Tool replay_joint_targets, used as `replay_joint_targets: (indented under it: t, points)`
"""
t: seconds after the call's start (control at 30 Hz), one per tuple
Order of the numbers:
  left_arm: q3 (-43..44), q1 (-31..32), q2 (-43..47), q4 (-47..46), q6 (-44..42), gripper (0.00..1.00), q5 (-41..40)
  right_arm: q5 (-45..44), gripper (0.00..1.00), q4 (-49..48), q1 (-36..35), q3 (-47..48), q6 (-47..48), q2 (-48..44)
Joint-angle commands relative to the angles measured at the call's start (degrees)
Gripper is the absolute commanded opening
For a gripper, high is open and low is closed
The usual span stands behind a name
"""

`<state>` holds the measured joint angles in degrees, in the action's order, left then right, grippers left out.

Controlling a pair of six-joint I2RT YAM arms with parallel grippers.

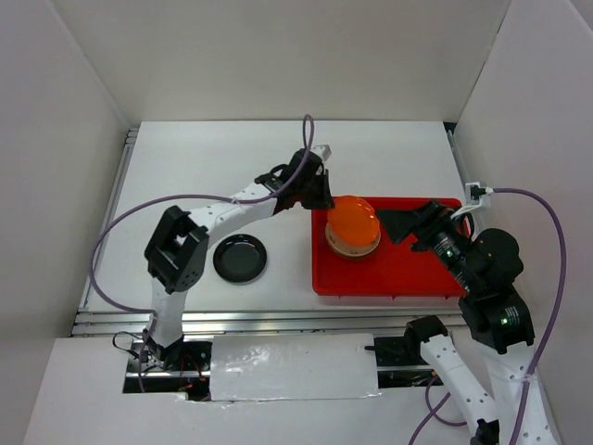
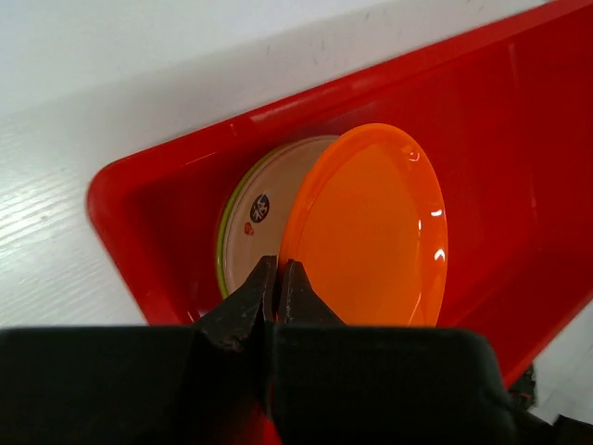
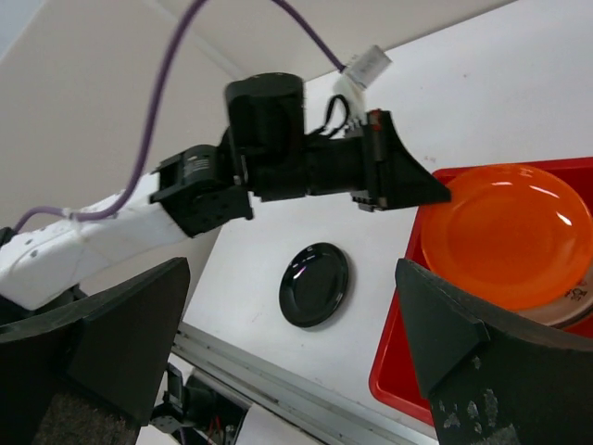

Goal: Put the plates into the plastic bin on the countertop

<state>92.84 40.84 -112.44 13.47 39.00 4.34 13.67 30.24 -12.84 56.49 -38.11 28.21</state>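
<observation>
Black plate (image 1: 240, 258) lies near the countertop's (image 1: 185, 167) front edge. Your left gripper (image 2: 278, 278) clamps the orange plate's (image 2: 371, 232) rim over the stack (image 2: 259, 213) at the plastic bin's (image 2: 167, 185) left end. Lower it flat and centred, then let go. Right gripper (image 1: 408, 227) hangs spread, empty.

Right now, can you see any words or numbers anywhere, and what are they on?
Beige plate under the orange plate in the red bin: a dark round mark and a small red stamp, both too small to read.
Small white print also shows on the black arm parts behind the grippers, too small to read.
</observation>
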Motion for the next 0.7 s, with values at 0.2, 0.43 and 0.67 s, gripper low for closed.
replay_joint_targets:
  t: [0.2,0.43,0.67]
  points:
    - [4.7,1.1,-5.4,-2.0,0.8,0.30,-0.1,-0.8,1.00,2.4,0.4,3.6,1.5,-0.1]
    - [0.0,6.0,8.1,-0.4,-2.4,0.99,-12.6,0.2,1.00,2.1,0.4,3.7,2.2,0.4]
    - [-15.8,0.4,29.4,16.9,16.7,0.99,-35.5,3.2,1.00,-0.8,0.4,0.8,1.3,1.2]
